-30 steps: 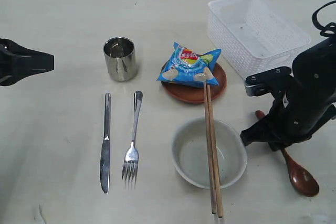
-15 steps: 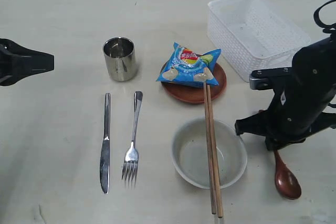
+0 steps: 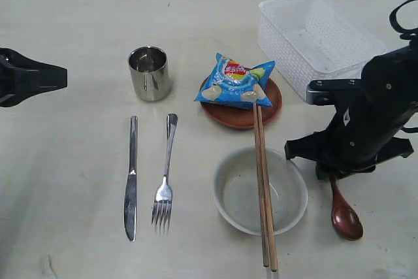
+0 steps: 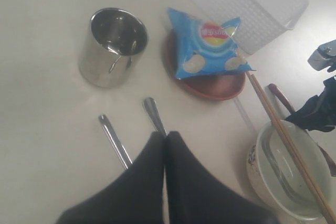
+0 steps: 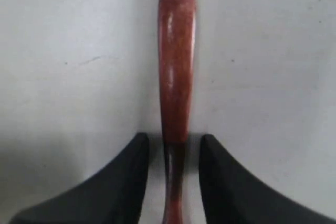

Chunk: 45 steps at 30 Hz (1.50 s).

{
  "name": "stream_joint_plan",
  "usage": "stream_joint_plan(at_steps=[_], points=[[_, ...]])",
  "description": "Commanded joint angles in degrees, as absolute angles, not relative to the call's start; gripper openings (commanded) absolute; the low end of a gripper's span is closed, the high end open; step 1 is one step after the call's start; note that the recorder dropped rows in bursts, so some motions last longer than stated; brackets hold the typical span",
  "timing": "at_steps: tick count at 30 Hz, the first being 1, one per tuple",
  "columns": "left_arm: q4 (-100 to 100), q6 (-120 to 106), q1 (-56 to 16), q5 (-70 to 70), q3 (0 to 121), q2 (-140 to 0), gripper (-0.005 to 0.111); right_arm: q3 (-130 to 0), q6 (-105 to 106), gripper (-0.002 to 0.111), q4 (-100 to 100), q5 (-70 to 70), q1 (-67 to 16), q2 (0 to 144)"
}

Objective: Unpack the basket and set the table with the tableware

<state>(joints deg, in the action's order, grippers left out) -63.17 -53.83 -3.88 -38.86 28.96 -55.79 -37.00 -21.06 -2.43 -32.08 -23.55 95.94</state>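
Spoon [image 5: 176, 77] handle lying between right jaws, parted with gaps either side, left jaws pressed together

On the table [image 3: 65, 161], the cup [image 3: 149, 73] stands at the back left. Nearer to us lie the knife [image 3: 131, 178] and, just to its right, the fork [image 3: 164, 174]. In the middle, the bag [image 3: 235, 82] lies on the plate [image 3: 228, 115]. The bowl [image 3: 289, 195] sits in front of the plate. The chopsticks [image 3: 263, 181] lie across the bowl and reach back to the plate. The spoon [image 3: 344, 215] lies right of the bowl. The basket [image 3: 287, 57] stands at the back right.
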Motion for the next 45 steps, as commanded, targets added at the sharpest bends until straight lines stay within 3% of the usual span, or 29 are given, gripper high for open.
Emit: stream_joint_plan(at_steps=[1, 13, 16, 19, 20, 32, 45], points=[[-63.42, -53.94, -3.71, -38.97, 28.84, -55.44, 0.0, -37.23, -21.38, 0.034, -2.24, -31.53, -23.47, 96.16], [-63.79, -55.5, -3.71, -37.61, 28.84, -51.48, 0.0, -37.23, -17.26, 0.033, -2.24, -39.5, -23.47, 77.38], [-63.79, -56.28, -3.88, -35.45, 28.36, -47.78, 0.0, -37.23, -14.55, 0.021, -2.24, -40.4, -23.47, 70.07], [-63.79, -56.76, -5.95, -30.64, 26.23, -42.39, 0.0, -36.04, -13.23, 0.001, -2.24, -39.06, -23.47, 62.85], [-63.79, -57.03, -6.6, -29.6, 25.47, -40.54, 0.0, -35.13, -12.36, 0.0, -2.24, -37.94, -23.47, 60.14], [-61.33, -57.41, -8.25, -22.93, 20.47, -13.05, 0.0, -20.6, -9.83, 0.0, -2.24, -22.34, -23.47, 35.43], [-60.73, -57.41, -8.25, -24.02, 20.47, -9.15, 0.0, -20.6, -9.83, 0.0, -2.24, -22.11, -23.47, 31.46]])
